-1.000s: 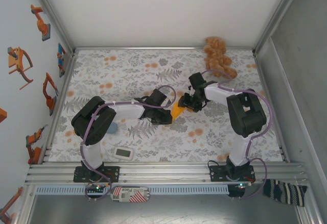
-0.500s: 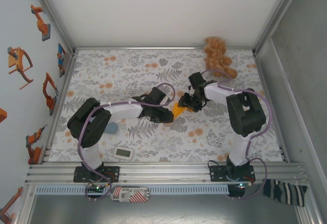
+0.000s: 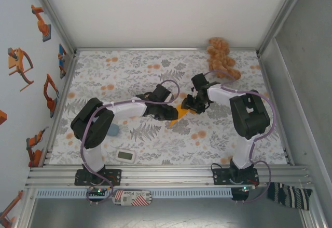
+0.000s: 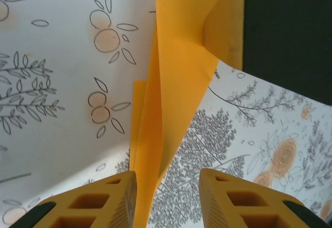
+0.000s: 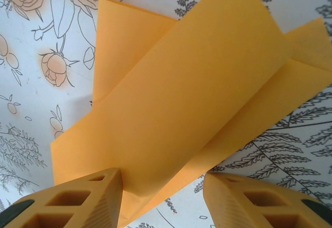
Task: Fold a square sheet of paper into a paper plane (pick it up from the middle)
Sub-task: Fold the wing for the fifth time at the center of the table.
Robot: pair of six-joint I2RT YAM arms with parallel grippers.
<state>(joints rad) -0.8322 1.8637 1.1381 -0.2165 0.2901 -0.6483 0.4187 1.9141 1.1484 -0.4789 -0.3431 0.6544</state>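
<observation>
orange paper [image 4: 176, 82] runs up mid-frame between the left gripper's [image 4: 167, 186] parted jaws; right gripper [image 5: 163, 184] straddles it too, jaws open.

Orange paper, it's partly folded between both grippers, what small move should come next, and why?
Probably close the right gripper on the folded orange paper: its jaws stand apart with the creased edge between them, unpinched, while the left gripper is open around the other end.
</observation>
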